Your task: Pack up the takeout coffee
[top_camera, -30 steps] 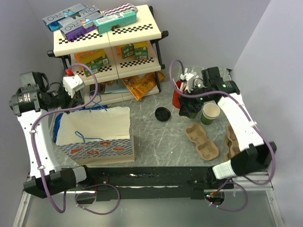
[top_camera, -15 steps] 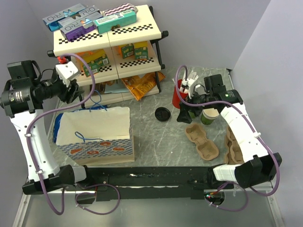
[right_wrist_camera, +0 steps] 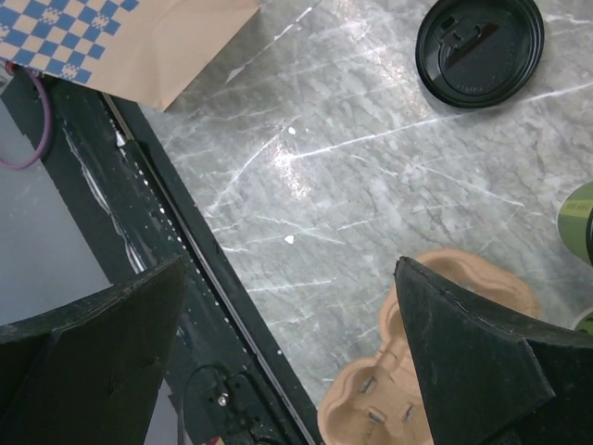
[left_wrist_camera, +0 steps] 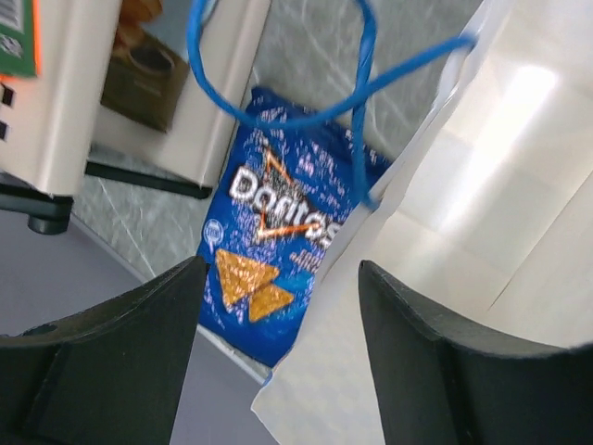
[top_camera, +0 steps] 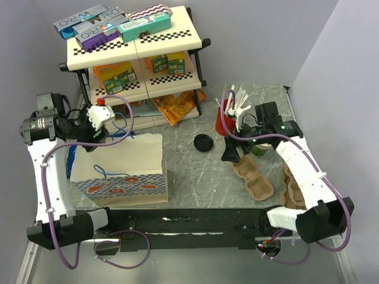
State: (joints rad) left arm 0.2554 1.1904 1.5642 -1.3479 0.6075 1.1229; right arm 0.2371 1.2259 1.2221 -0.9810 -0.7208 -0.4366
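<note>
Top view: black lid [top_camera: 204,142] lies mid-frame on the bench [top_camera: 195,171]. The green cup [top_camera: 259,149] is half hidden right of the right tool [top_camera: 231,155].

Left wrist: left tool [left_wrist_camera: 283,269] is spread, empty, over the paper bag [left_wrist_camera: 463,185] edge and Doritos [left_wrist_camera: 269,241].

Right wrist: right tool is wide apart, holding nothing.

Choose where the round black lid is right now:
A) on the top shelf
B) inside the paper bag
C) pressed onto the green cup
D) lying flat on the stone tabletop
D: the black lid lies on the bare tabletop, between the paper bag and the red cup, apart from both.
</note>
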